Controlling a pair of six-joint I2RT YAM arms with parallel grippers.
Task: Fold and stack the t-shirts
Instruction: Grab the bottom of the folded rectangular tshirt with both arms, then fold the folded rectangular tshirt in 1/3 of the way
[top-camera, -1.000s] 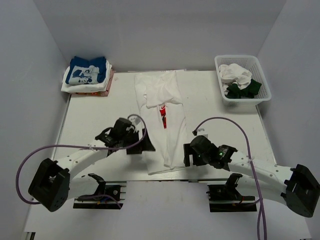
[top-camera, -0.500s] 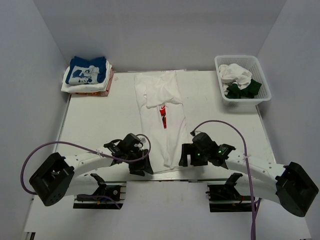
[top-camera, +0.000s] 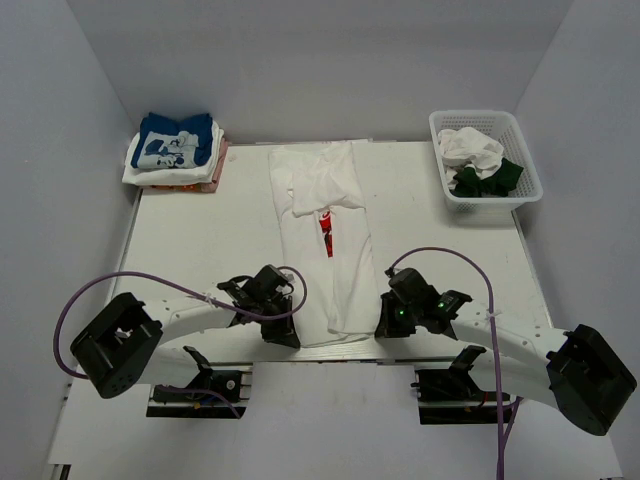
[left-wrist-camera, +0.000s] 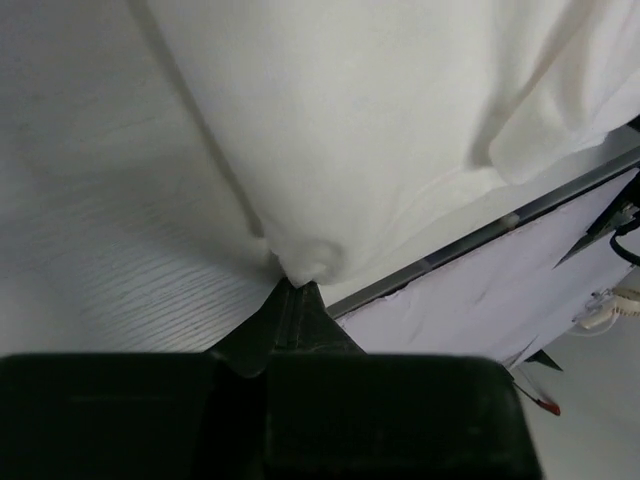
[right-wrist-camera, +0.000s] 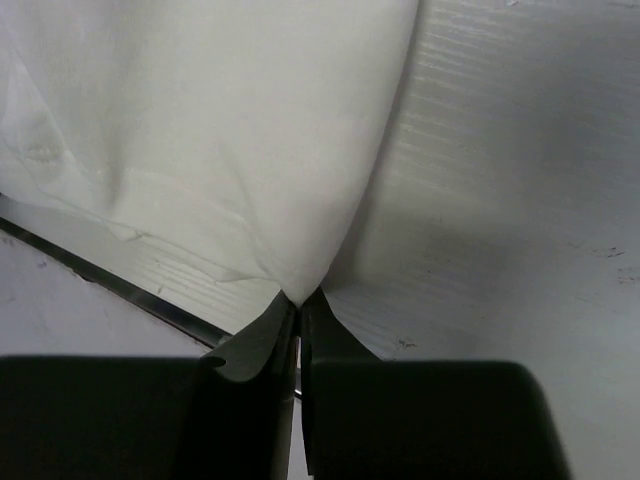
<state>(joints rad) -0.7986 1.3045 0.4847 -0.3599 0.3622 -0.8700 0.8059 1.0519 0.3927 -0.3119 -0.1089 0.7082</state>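
Hem fold in hand
Left gripper (left-wrist-camera: 297, 288) and right gripper (right-wrist-camera: 298, 300) pinch the white red-printed cloth t-shirt's (top-camera: 330, 270) 6 o'clock corners; next, probably lift toward 12.

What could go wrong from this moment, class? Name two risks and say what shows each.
1. The left gripper and right gripper each pinch only the very corner of the white t-shirt, so it may slip out on lifting.
2. Its folded-in flap lies loose and could flop open.
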